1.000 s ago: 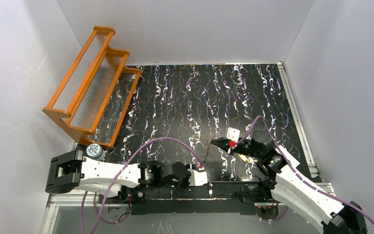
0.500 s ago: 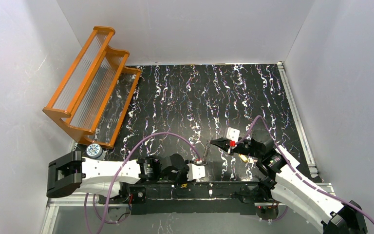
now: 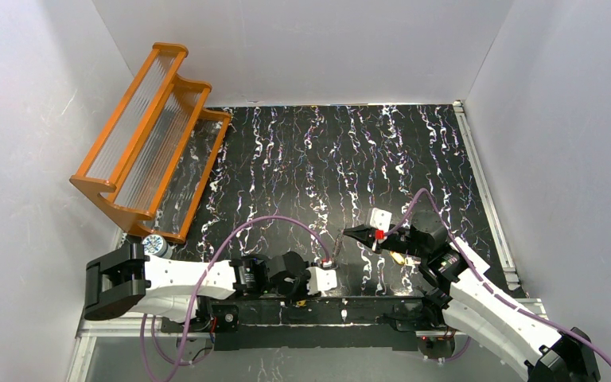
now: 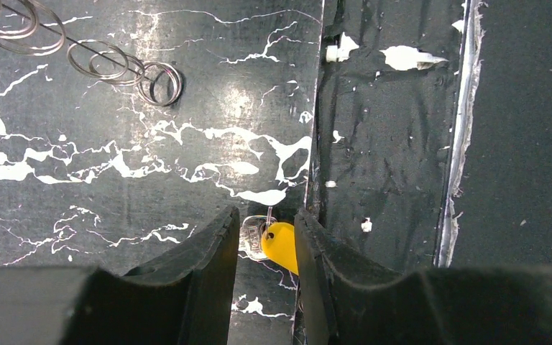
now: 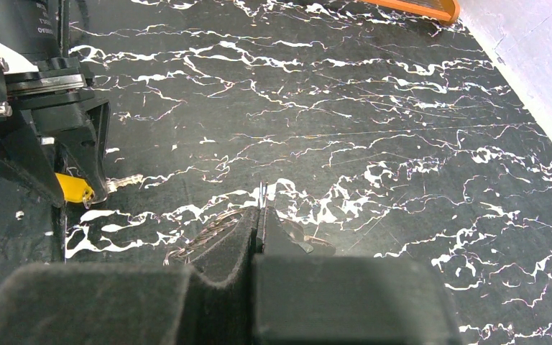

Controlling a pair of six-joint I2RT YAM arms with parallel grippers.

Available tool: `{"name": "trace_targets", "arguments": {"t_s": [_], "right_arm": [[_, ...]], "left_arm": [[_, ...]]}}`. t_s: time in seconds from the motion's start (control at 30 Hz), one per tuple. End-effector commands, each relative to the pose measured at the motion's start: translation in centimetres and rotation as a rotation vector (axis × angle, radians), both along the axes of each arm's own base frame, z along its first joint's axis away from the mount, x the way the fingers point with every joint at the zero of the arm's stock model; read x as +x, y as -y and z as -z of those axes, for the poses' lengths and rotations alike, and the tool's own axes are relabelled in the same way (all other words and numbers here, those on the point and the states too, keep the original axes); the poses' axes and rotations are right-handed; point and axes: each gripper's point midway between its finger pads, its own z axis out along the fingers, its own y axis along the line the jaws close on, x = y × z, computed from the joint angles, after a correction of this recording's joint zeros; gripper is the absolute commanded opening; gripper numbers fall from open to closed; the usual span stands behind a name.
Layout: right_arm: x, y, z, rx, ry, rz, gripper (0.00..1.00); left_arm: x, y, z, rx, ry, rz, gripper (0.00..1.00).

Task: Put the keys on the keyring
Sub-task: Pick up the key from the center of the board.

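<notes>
A key with a yellow head and a silver key lie together on the black marbled mat by its near edge. My left gripper is open, with one finger on each side of them. The right finger touches the yellow head. The right wrist view shows the same yellow key under the left gripper's fingers. The keyring is thin wire loops hanging from my right gripper. My right gripper is shut on its wire, with loops trailing beneath. In the top view the two grippers are close together.
An orange rack with clear ribbed panels leans at the far left of the mat. A small round object sits by its near foot. A black rail runs along the mat's near edge, right beside the keys.
My left arm has swung slightly right and turned its wrist, bringing its gripper over the keys. The right arm has not moved.
</notes>
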Motion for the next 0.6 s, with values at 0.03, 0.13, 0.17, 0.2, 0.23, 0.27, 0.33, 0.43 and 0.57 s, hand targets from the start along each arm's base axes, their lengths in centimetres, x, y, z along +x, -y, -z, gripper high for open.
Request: {"name": "trace_targets", "arguments": {"t_s": [0.03, 0.13, 0.17, 0.2, 0.23, 0.27, 0.33, 0.43, 0.57], "right_arm": [[-0.1, -0.4, -1.4, 0.026, 0.024, -0.015, 0.01], [0.0, -0.4, -1.4, 0.026, 0.026, -0.014, 0.01], [-0.1, -0.4, -1.4, 0.026, 0.026, -0.016, 0.01], [-0.1, -0.4, -1.3, 0.026, 0.025, -0.016, 0.01], [0.0, -0.4, -1.4, 0.026, 0.025, -0.016, 0.01], [0.0, -0.4, -1.4, 0.026, 0.025, -0.016, 0.01], [-0.1, -0.4, -1.3, 0.025, 0.022, -0.018, 0.01], [-0.1, -0.3, -1.3, 0.026, 0.023, -0.015, 0.01], [-0.1, -0.4, -1.3, 0.026, 0.023, -0.017, 0.01]], "left_arm": [[0.5, 0.0, 0.1, -0.003, 0.006, -0.027, 0.32], [0.3, 0.2, -0.2, 0.003, 0.001, -0.013, 0.33], [0.2, 0.3, -0.4, 0.003, -0.001, -0.007, 0.33], [0.2, 0.4, -0.5, 0.005, -0.002, -0.006, 0.33], [0.2, 0.4, -0.6, 0.009, -0.005, -0.003, 0.33], [0.2, 0.5, -0.7, 0.014, -0.009, -0.003, 0.34], [0.2, 0.7, -1.0, 0.032, -0.015, -0.003, 0.34], [0.5, 0.0, -0.9, 0.128, -0.009, -0.002, 0.34], [0.7, -0.9, -1.0, 0.191, 0.013, 0.013, 0.37]]}}
